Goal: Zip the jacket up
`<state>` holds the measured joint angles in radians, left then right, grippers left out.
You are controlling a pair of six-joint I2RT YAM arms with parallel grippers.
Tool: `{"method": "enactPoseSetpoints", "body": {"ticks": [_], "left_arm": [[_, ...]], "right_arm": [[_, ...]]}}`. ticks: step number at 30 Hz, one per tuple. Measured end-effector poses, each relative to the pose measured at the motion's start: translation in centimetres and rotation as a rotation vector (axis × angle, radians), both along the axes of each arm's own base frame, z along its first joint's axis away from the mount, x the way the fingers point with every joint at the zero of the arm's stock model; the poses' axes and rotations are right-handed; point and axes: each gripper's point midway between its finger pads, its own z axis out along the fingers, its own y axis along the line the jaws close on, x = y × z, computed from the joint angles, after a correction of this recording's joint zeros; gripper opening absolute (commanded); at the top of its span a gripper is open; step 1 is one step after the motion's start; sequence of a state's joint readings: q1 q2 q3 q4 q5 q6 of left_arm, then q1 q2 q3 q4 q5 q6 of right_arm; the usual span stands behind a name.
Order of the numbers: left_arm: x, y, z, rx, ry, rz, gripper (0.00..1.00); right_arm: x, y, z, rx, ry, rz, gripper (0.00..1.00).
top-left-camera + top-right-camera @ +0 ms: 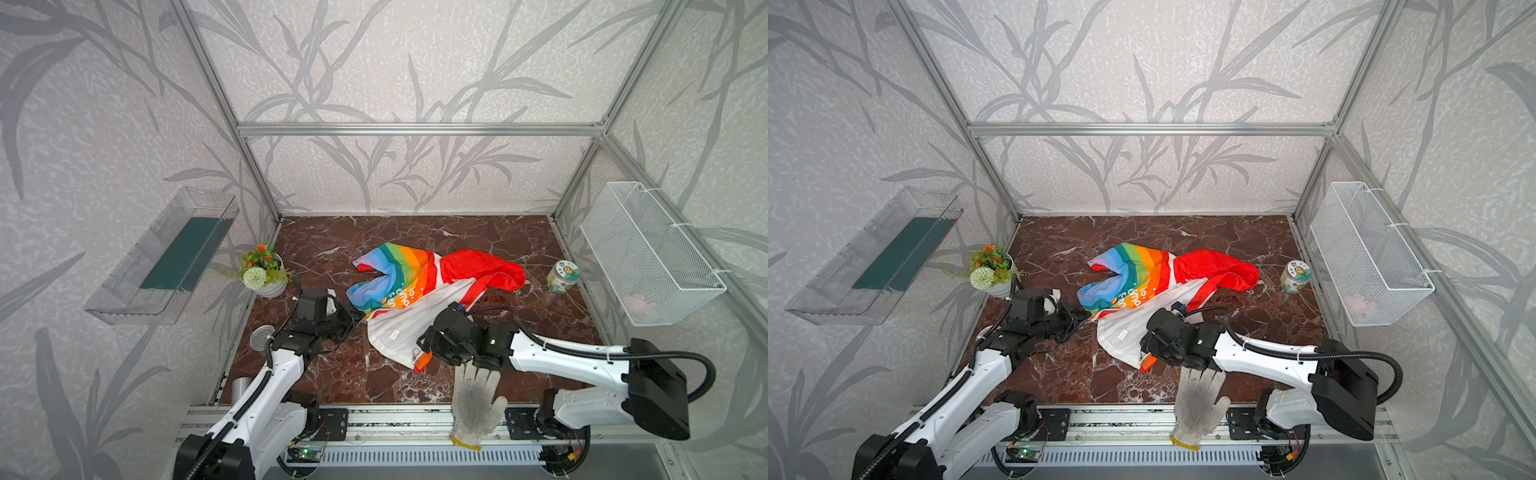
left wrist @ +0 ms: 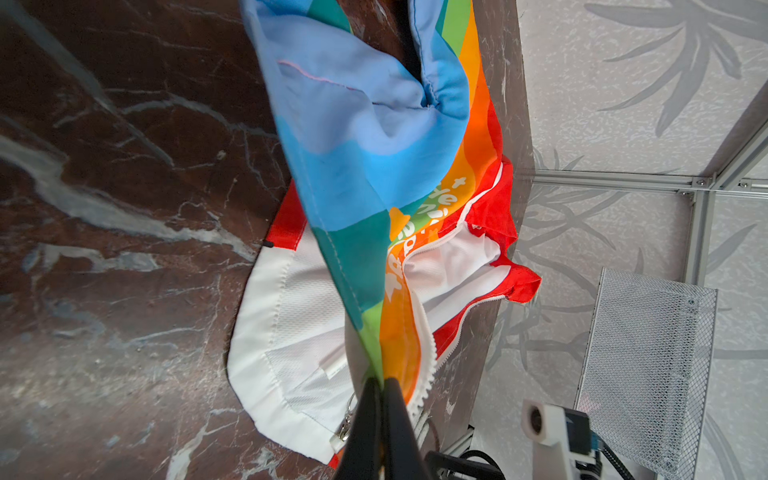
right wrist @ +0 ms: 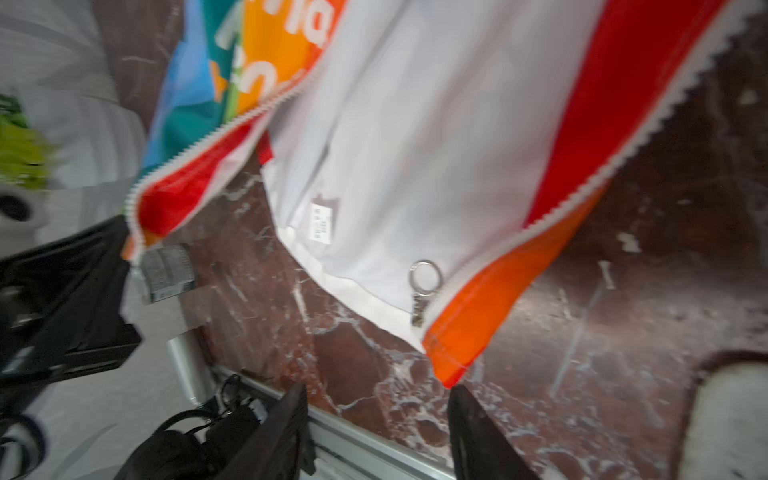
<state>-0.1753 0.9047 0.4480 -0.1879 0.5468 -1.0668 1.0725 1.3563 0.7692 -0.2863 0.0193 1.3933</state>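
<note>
While the jacket (image 1: 409, 270) sprawls open across the middle of the marbled surface (image 1: 332, 374), white lining up and rainbow front bunched toward the back, the two arms split the work between them. The left end effector (image 2: 382, 399) is clenched on the rainbow front panel right beside its zipper teeth, low near the hem, and holds that edge a little off the surface. I take this as an anchor, so that this half of the zipper is taut and easy to find.

The right end effector (image 3: 376, 419) hangs released, jaws apart with nothing between them, just short of the orange hem corner (image 3: 465, 332) on the opposite front edge. The ring pull (image 3: 424, 274) and its slider sit by that corner, flat against the white lining, so the open jaws look lined up to take either the corner or the pull.

Both rows of teeth lie well apart, so nothing is joined yet, and the bottom ends must meet first. A dirty knit glove (image 1: 476, 399) lies at the near edge, close under the right arm's wrist, where it could snag.
</note>
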Motion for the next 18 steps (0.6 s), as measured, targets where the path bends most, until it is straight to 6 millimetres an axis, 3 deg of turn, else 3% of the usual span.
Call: {"method": "enactPoseSetpoints", "body": {"ticks": [4, 18], "left_arm": [[0.0, 0.0, 0.0, 0.001, -0.001, -0.001, 0.0], [0.0, 0.0, 0.0, 0.001, 0.001, -0.001, 0.0]], "right_arm": [[-1.2, -0.8, -2.7, -0.094, 0.064, 0.005, 0.55], [-1.8, 0.8, -5.4, -0.092, 0.133, -0.001, 0.51]]}}
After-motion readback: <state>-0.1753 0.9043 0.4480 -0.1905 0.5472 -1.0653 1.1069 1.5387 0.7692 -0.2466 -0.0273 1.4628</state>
